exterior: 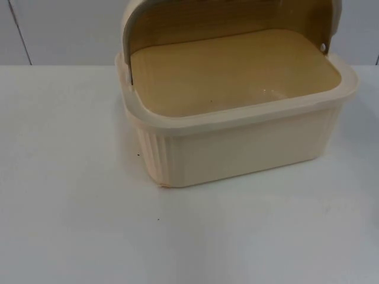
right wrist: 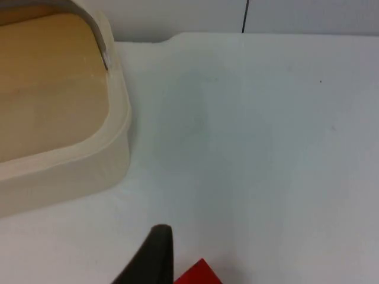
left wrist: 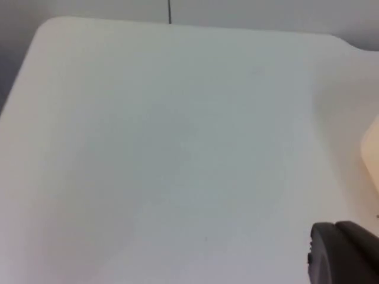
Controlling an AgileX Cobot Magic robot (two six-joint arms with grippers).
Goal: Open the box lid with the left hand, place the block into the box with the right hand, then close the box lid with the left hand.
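The cream ribbed box (exterior: pixel 237 148) stands at the back middle of the table. Its rounded lid (exterior: pixel 231 23) is swung up and back, and the tan inside floor (exterior: pixel 231 74) lies bare. In the right wrist view the box (right wrist: pixel 65 160) is close by, and my right gripper (right wrist: pixel 177 269) hangs above the table beside its rim. A red block (right wrist: pixel 200 273) sits tight against the black fingertip (right wrist: pixel 153 257), held up off the table. My left gripper (left wrist: pixel 346 254) waits over bare table, with a sliver of the box (left wrist: pixel 373 148) beside it.
White table top (exterior: pixel 89 225) stretches in front of the box and to its left. The grey partition wall (exterior: pixel 59 29) closes off the back. In the right wrist view, open table (right wrist: pixel 266 148) lies beside the box.
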